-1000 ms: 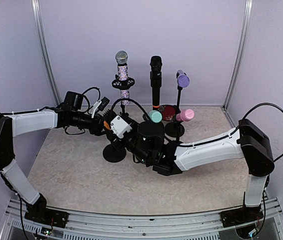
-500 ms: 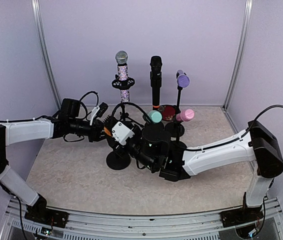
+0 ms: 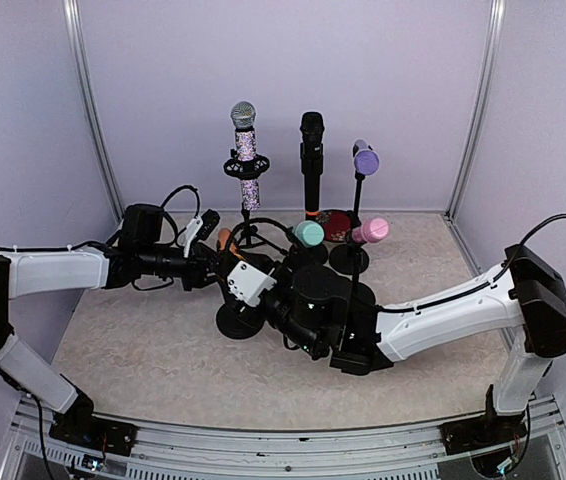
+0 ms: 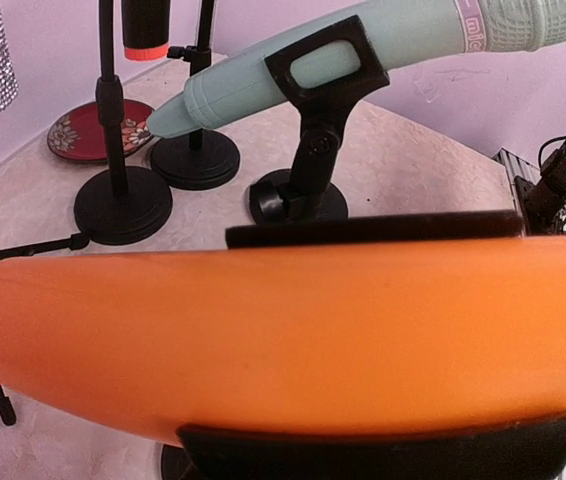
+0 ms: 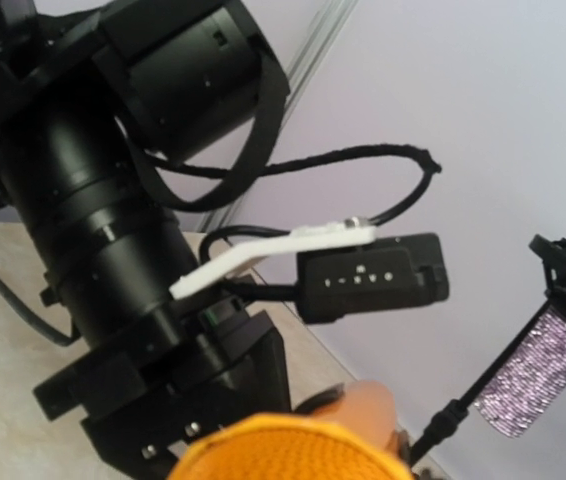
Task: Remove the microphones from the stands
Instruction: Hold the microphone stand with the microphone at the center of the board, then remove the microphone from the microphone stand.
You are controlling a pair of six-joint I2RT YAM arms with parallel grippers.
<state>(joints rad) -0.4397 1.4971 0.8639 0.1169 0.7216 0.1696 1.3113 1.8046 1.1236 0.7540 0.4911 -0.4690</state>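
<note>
An orange microphone (image 3: 225, 240) is at the table's middle, above a black round stand base (image 3: 237, 322). My left gripper (image 3: 218, 258) reaches in from the left and is shut on the microphone's body, which fills the left wrist view (image 4: 283, 340) between my black fingers (image 4: 373, 228). My right gripper (image 3: 263, 298) comes in from the right at the same stand. Its fingers are hidden. The right wrist view shows only the orange mesh head (image 5: 293, 455) at the bottom, with the left wrist behind it.
Several other microphones on stands are behind: glitter (image 3: 245, 150), black (image 3: 311, 160), purple (image 3: 365, 160), teal (image 3: 309, 233) and pink (image 3: 371, 231). A red dish (image 3: 338, 222) lies among their bases. The teal microphone in its clip (image 4: 363, 50) is close ahead of the left wrist.
Both arms and the stand base have shifted slightly right and toward the near edge. The left gripper has stayed at about the same height. The orange microphone's end now shows by the left gripper.
</note>
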